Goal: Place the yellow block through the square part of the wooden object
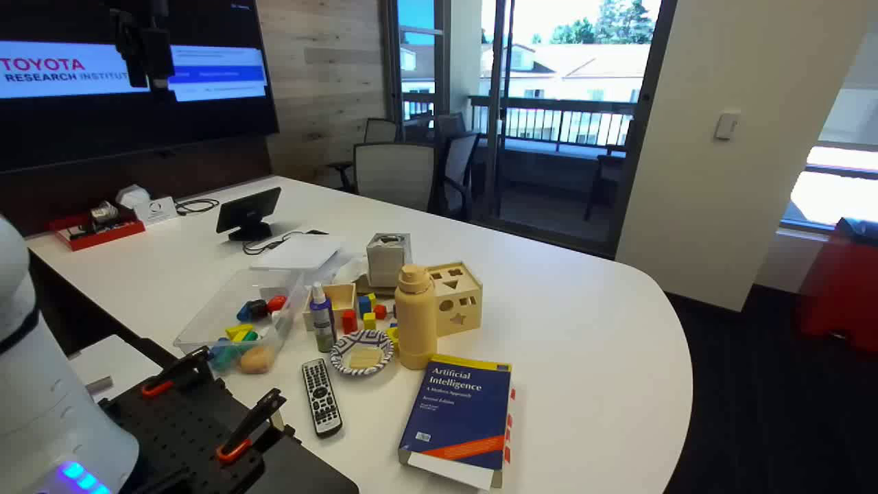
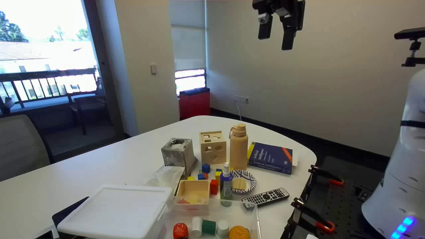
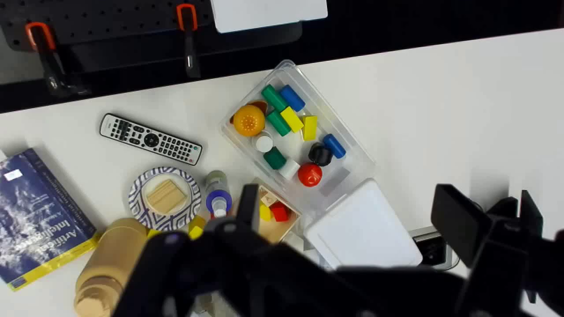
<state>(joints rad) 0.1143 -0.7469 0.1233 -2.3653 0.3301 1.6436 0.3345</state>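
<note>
On the white bench (image 1: 583,343) sits a clear plastic bin (image 3: 359,160). The jaws hang high above, spread wide. The wooden box (image 2: 213,152), holes cut in its top and sides, stands on the bench; the blue book (image 1: 456,418) lies flat near it, with the tan bottle (image 1: 417,315) upright between the two. A patterned dish (image 3: 137,204) holds a pale piece (image 3: 165,197). Smaller still, two yellow blocks (image 3: 309,127) lie in the bin, and a yellow cube (image 1: 370,320) sits near a red block (image 1: 349,321) on the bench. More yellow shows beside the bottle, too hidden to tell its shape.
</note>
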